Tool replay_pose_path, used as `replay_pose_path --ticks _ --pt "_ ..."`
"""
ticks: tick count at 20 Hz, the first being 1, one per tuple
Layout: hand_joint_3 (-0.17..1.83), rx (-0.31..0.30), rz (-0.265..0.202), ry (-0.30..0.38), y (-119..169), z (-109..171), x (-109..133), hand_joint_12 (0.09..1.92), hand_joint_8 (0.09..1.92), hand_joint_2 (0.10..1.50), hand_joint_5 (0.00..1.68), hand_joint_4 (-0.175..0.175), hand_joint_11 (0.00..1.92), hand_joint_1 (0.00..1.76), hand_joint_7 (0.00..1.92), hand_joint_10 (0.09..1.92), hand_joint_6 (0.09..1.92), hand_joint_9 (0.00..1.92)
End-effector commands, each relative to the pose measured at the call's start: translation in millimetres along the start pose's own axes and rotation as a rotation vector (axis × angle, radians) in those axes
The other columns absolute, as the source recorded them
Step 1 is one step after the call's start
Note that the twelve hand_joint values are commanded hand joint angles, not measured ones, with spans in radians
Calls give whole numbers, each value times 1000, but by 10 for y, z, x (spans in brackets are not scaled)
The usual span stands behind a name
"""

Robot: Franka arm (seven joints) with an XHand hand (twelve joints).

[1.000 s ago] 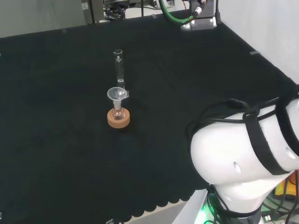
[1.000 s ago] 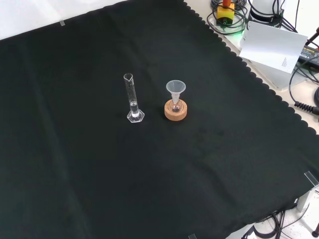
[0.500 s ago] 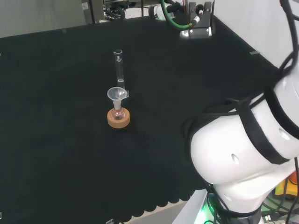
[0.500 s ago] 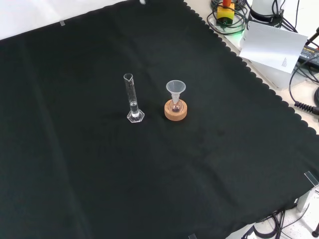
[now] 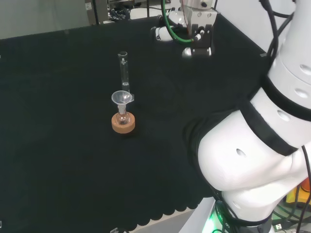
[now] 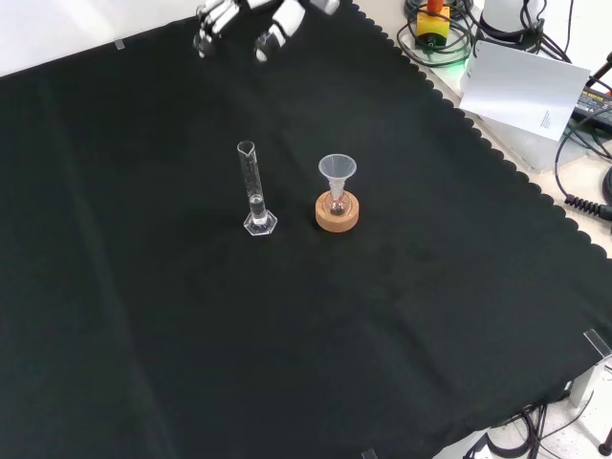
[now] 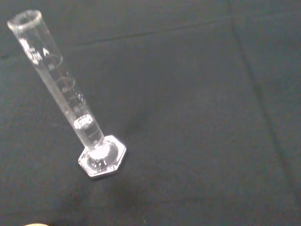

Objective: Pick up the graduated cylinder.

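Graduated cylinder (image 6: 254,191) upright on cloth, well apart from fingers (image 6: 271,36).

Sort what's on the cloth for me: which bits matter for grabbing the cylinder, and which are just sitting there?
For the job:
graduated cylinder, upright on the cloth
hand, apart from it, fingers relaxed

Just lying about:
funnel in a small flask
cork ring under the flask

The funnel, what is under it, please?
The funnel sits in the neck of a small flask, which rests on a cork ring. What the flask holds cannot be told.
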State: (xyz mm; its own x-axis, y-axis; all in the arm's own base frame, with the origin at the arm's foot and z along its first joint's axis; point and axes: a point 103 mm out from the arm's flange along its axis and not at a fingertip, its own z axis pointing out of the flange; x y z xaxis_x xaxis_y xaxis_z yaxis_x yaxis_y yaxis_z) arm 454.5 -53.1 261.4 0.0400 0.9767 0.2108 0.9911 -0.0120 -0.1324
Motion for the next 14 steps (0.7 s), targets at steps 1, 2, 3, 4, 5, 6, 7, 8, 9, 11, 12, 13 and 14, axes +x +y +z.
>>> replay_pose_path --ticks 1,2,3,4,5,6,7,8,9,11,12,13,14 --pt "-26 -9 -44 66 246 375 -15 1358 547 1242 309 -13 121 267 146 87 87 581" --pt "-29 -6 -50 76 263 426 -14 1359 548 1235 309 -13 120 279 148 87 87 581" --pt "-35 0 -58 91 282 485 -14 1360 551 1225 309 -13 122 296 154 87 87 585" --pt "-42 5 -66 105 298 535 -13 1362 556 1211 310 -12 127 320 165 93 87 592" --pt "-49 8 -75 121 313 583 -12 1364 563 1198 310 -12 133 342 180 102 87 601" --pt "-54 12 -84 139 331 633 -7 1365 571 1188 311 -12 139 361 196 111 87 609" --pt "-60 18 -98 154 349 688 0 1366 577 1177 312 -12 144 382 209 119 87 615" --pt "-67 19 -112 165 364 735 7 1366 583 1165 314 -13 148 409 219 127 87 619" --pt "-74 17 -127 178 379 786 15 1366 587 1153 317 -14 153 438 227 135 87 623" --pt "-87 20 -149 204 409 883 41 1366 595 1133 329 -16 163 489 239 150 87 628" --pt "-98 23 -159 213 424 923 56 1360 599 1130 335 -17 170 507 243 187 87 617" --pt "-116 26 -168 224 438 965 70 1360 604 1132 340 -17 174 522 245 256 87 592" --pt "-139 25 -177 238 447 1003 73 1361 607 1138 345 -18 177 533 246 341 87 559"
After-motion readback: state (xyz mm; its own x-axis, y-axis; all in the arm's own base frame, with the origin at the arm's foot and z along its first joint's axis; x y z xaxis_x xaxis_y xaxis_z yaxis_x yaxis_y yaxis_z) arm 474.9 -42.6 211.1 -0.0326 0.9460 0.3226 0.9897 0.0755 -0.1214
